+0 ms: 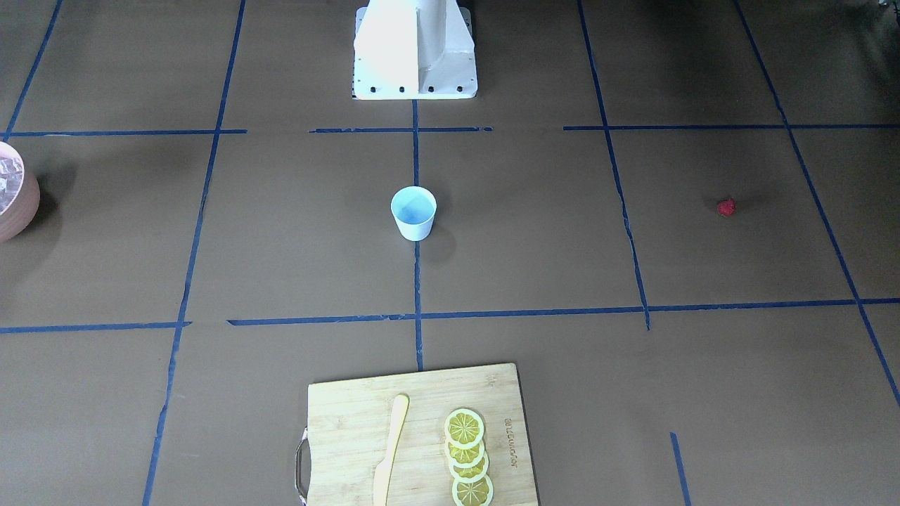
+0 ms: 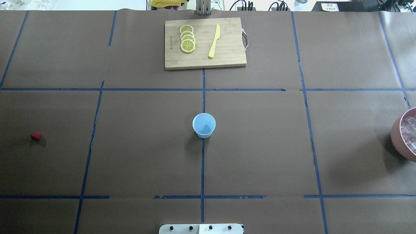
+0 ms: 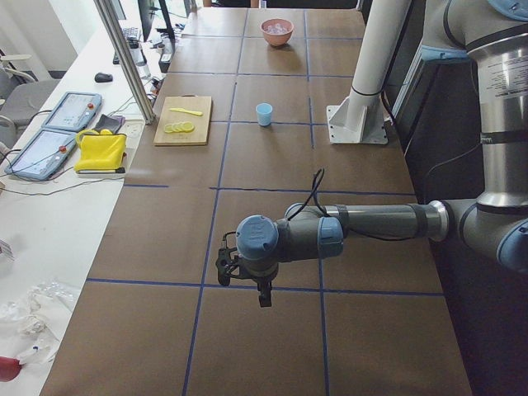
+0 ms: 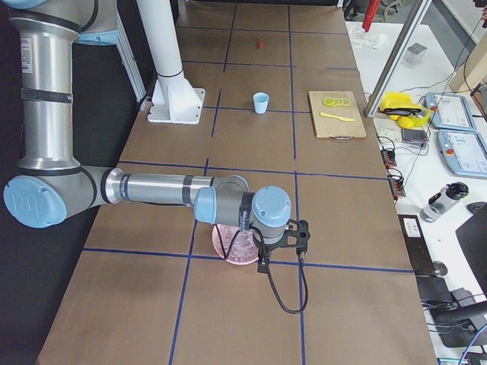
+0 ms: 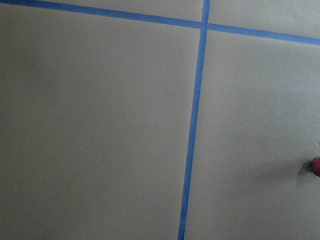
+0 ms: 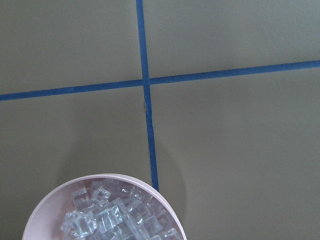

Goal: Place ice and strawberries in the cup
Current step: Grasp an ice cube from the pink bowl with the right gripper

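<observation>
Seen from overhead, a brown paper-covered table [image 2: 260, 146] is marked into squares with blue tape [image 2: 202, 169]. Far to the left, a tiny red strawberry [image 2: 36, 136] lies alone on the paper. The left gripper [image 3: 245, 279] shows only in the side view, hanging above bare table at that end; whether its fingers are spread or pressed together cannot be told. Its wrist camera catches the strawberry at the right edge of its picture. At the centre, on a tape line, the pale-blue cup [image 2: 204, 125] stands upright, its pale-blue inside bare. Beyond it, at the far edge, a wooden board [image 2: 227, 60] carries a row of overlapping lemon slices [image 2: 187, 38] and a yellow knife [image 2: 214, 41] beside them. At the far right edge sits a pink bowl [image 2: 395, 130] heaped with clear ice [image 2: 410, 131] cubes. The right gripper [image 4: 281, 243], seen only from the side, hangs over the bowl, and whether its fingers are open or closed cannot be made out. The cup stands well apart from both strawberry and bowl.
</observation>
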Controlling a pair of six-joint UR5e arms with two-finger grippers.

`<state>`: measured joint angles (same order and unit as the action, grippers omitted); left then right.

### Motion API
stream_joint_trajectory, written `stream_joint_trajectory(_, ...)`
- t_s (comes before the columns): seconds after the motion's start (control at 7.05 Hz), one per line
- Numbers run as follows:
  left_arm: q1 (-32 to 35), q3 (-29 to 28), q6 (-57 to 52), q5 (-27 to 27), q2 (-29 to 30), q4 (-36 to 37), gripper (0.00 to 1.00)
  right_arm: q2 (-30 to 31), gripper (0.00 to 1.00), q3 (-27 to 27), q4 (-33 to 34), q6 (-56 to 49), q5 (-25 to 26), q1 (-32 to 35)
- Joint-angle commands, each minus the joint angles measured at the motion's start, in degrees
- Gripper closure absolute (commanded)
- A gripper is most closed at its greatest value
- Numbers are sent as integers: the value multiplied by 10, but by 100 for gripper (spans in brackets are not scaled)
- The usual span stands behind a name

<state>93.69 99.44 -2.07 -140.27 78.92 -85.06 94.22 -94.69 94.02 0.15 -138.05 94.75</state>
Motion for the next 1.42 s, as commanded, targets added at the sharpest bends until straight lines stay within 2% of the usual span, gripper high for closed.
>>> stream_joint_trajectory(0.0, 0, 1, -1, 0, 0, -1, 0, 1, 0, -1, -3, -1, 0, 0)
stream_joint_trajectory(0.57, 0, 4, -3, 0, 1, -1, 0, -8, 1, -41, -2, 5, -15, -1)
stream_joint_trajectory(0.71, 0, 5, -4, 0, 1, -2, 0, -2, 1, -20, -3, 4, -13, -5)
stream_joint_trajectory(0.99, 0, 5, -5, 0, 1, -2, 0, 30, 1, -8, -134, 5, -10, -32)
stream_joint_trajectory(1.14, 0, 5, -5, 0, 0, -2, 0, 41, 1, -13, -175, 5, -4, -52)
stream_joint_trajectory(1.28, 0, 3, -5, 0, -1, -2, 0, 42, 1, -25, -182, 5, 21, -80)
